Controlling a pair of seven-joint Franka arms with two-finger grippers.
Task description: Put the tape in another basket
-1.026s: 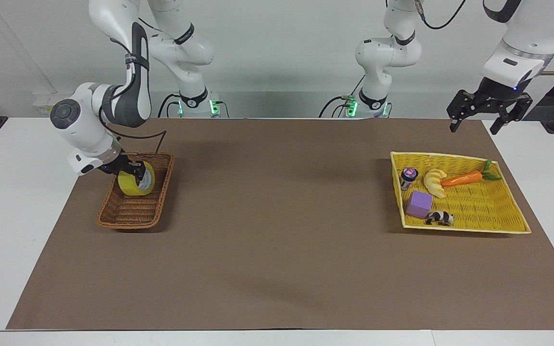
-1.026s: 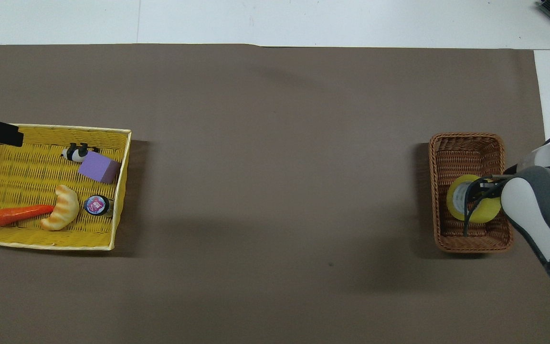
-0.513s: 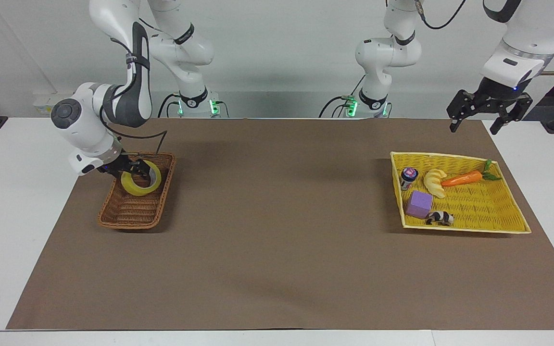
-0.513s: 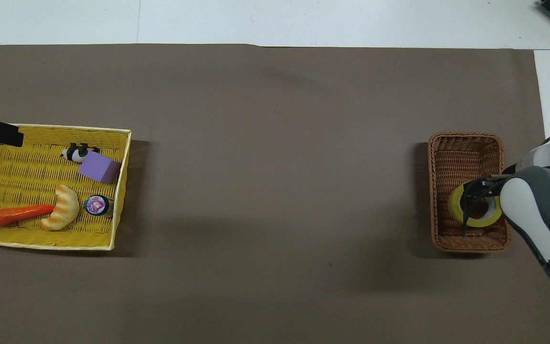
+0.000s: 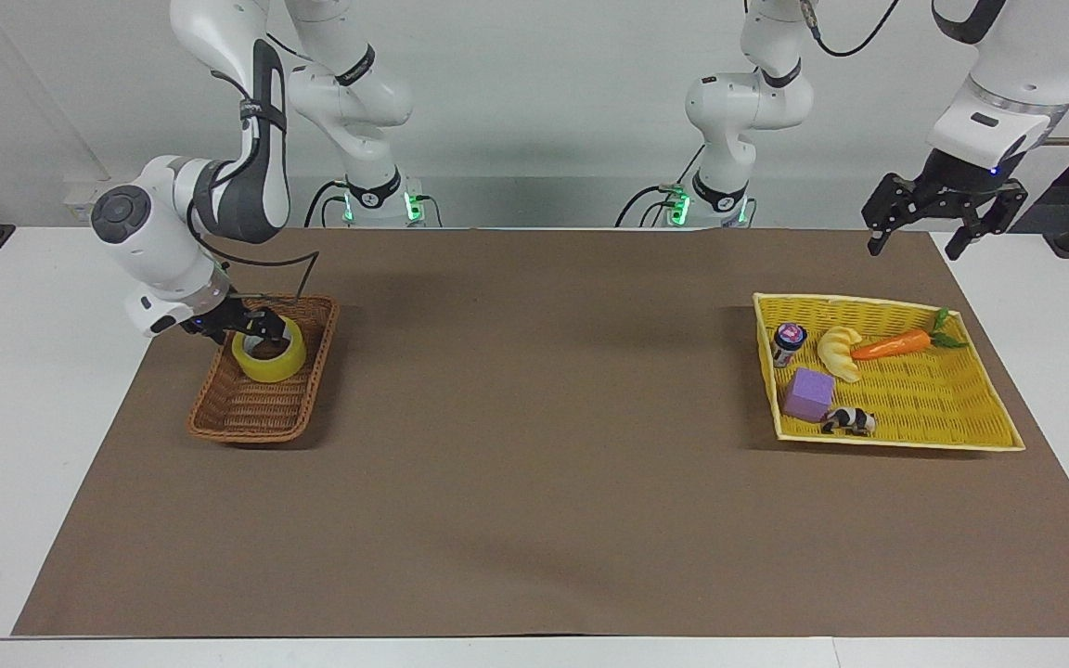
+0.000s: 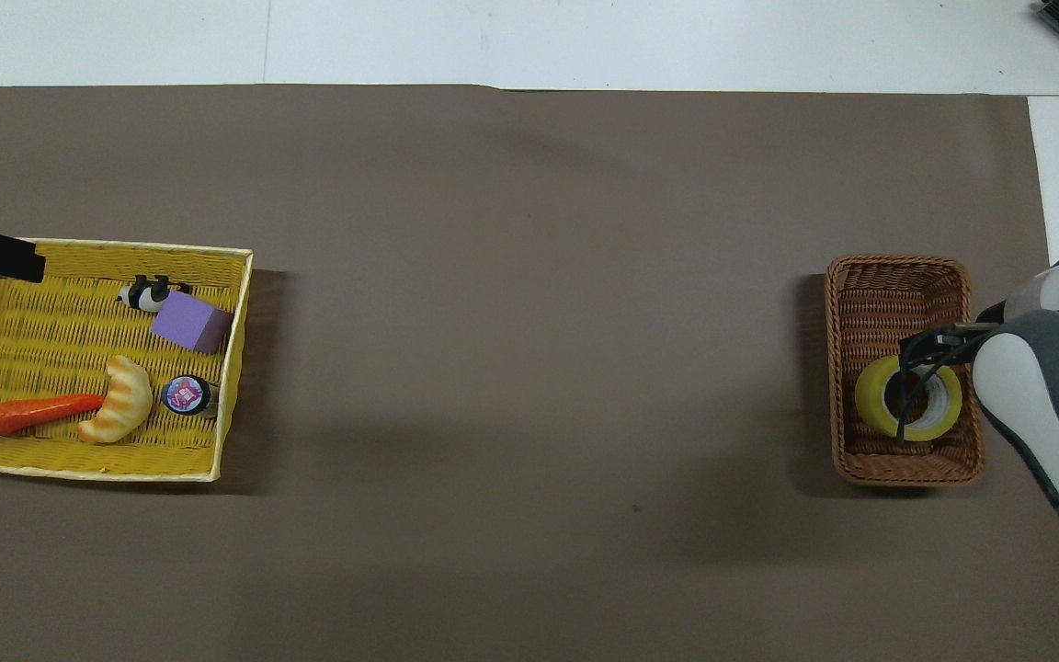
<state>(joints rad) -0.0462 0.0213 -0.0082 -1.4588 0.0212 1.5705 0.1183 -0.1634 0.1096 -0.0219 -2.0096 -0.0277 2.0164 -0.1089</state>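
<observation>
The yellow tape [image 5: 267, 359] lies flat, hole up, in the brown wicker basket [image 5: 247, 417] at the right arm's end of the table. It also shows in the overhead view [image 6: 874, 409], in the half of the basket [image 6: 897, 285] nearer to the robots. My right gripper [image 5: 251, 327] hangs open just over the tape's rim, and the tape lies free of it; it also shows in the overhead view [image 6: 929, 345]. My left gripper [image 5: 912, 250] waits open, raised above the table by the yellow tray.
A shallow yellow woven tray [image 5: 980, 422] at the left arm's end holds a carrot [image 5: 892, 345], a croissant toy [image 5: 839, 353], a purple block [image 5: 808, 393], a small jar [image 5: 788, 341] and a panda figure [image 5: 848, 422]. A brown mat [image 5: 534, 445] covers the table.
The tape, held upright in the basket a second ago, has tipped over and now lies flat. My right gripper has let it go and risen slightly. The left arm has not moved.
</observation>
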